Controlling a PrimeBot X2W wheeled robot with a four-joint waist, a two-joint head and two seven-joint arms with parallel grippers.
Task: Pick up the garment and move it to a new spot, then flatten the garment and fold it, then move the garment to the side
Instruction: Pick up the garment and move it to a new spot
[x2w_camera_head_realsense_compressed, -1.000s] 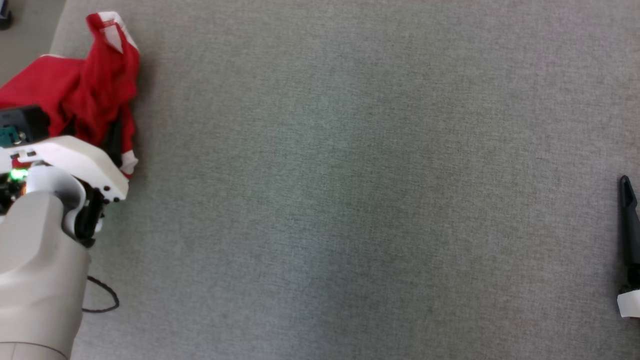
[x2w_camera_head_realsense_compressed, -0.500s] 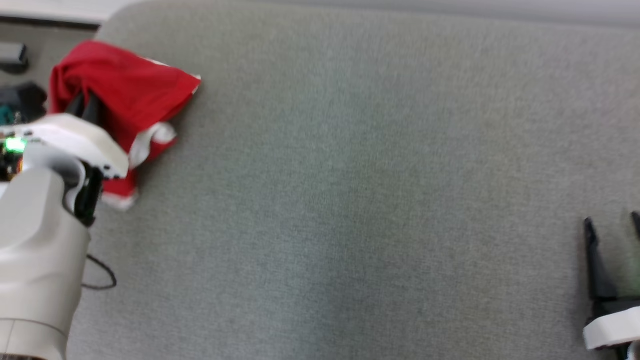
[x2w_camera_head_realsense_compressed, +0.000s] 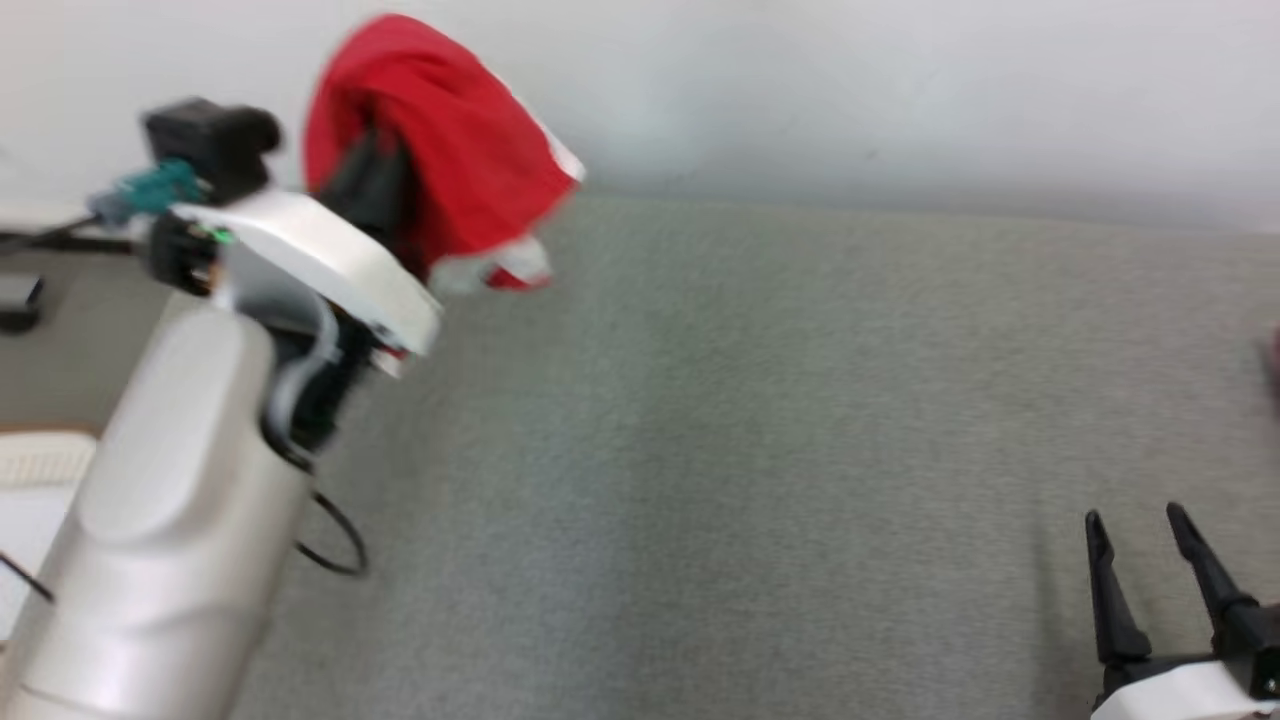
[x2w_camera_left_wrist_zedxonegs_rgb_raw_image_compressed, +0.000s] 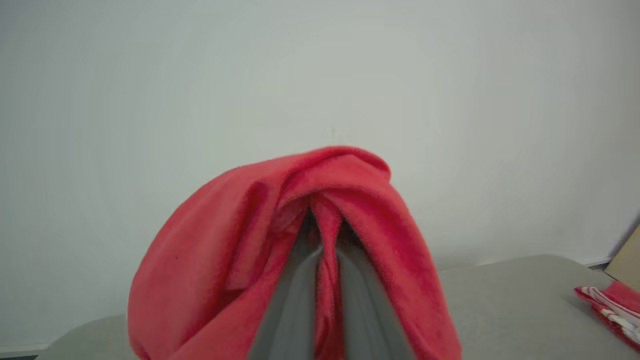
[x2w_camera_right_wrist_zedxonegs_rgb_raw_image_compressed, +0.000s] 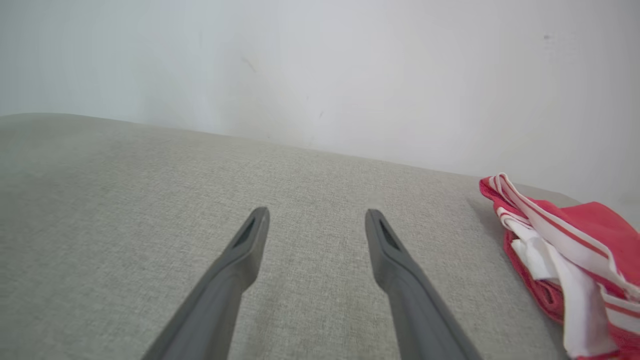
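Here the left jaws pinch the red garment (x2w_camera_left_wrist_zedxonegs_rgb_raw_image_compressed: 210, 240) aloft.

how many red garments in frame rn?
2. One red fleece garment is pinched in the shut left gripper, raised above the grey fabric surface. One red-and-white striped garment lies folded on that surface, right of the right gripper. Others may be hidden.

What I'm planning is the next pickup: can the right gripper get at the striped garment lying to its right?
Probably yes: the right gripper is open, the striped garment lies close on the grey surface, and nothing stands between them.
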